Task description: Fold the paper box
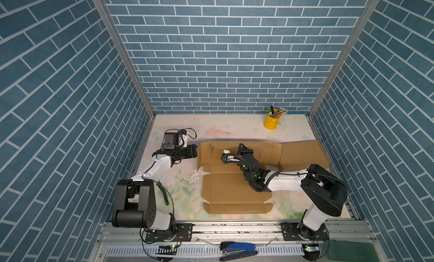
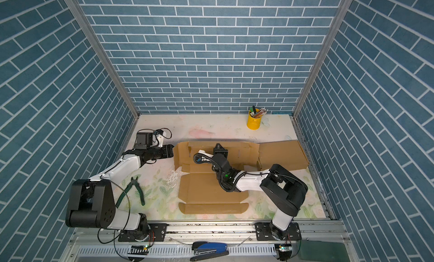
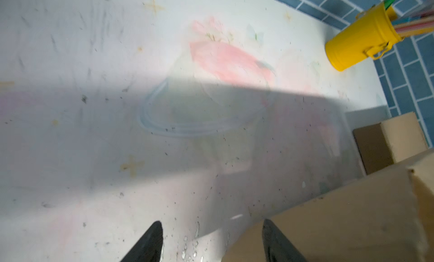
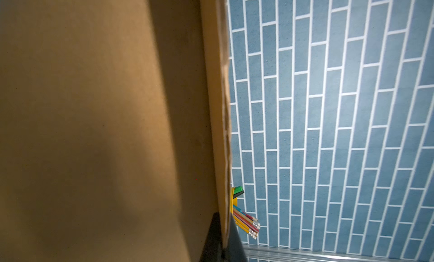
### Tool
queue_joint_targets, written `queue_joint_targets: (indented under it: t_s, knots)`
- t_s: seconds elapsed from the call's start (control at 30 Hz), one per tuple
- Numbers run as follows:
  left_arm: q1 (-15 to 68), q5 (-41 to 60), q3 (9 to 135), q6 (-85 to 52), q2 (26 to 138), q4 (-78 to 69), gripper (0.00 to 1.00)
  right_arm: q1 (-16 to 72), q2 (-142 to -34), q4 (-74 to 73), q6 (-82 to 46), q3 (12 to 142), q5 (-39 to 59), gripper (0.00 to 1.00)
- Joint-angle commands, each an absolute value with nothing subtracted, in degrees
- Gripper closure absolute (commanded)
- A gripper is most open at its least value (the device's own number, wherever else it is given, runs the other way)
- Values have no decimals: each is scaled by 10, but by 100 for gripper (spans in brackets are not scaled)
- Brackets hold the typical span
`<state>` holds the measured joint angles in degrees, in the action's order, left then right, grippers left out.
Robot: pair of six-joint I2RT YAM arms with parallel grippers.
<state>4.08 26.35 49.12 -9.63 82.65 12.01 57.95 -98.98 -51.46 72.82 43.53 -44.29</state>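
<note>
The brown paper box (image 1: 234,188) lies partly unfolded on the table in both top views. Its base is flat, its back wall (image 1: 258,150) stands up, and a front flap (image 1: 237,208) lies flat. My right gripper (image 1: 242,147) reaches over the base and is shut on the back wall's top edge; in the right wrist view the cardboard (image 4: 82,108) runs between the closed fingers (image 4: 215,237). My left gripper (image 1: 195,151) stands open beside the box's left end. In the left wrist view a corner of the cardboard (image 3: 340,225) lies under one finger (image 3: 274,239), and nothing is gripped.
A yellow cup of pencils (image 1: 271,121) stands at the back right. Green-handled pliers (image 2: 135,190) lie on the table near the left arm's base. A blue stapler (image 1: 238,249) rests on the front rail. Blue brick walls close in three sides.
</note>
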Motion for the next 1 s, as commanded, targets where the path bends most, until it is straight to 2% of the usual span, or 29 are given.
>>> queue_joint_targets:
  t_s: [0.0, 0.43, 0.73, 0.97]
  knots:
    - [58, 236, 507, -48, 827, 182, 32, 592, -1022, -674, 826, 422, -502, 100]
    - [111, 183, 487, -24, 782, 262, 32, 654, -1005, -611, 839, 373, -571, 100]
    - [131, 156, 440, -31, 710, 297, 31, 662, -1011, -613, 828, 362, -579, 100]
    - [131, 194, 424, 3, 674, 282, 27, 662, -994, -572, 801, 364, -571, 100]
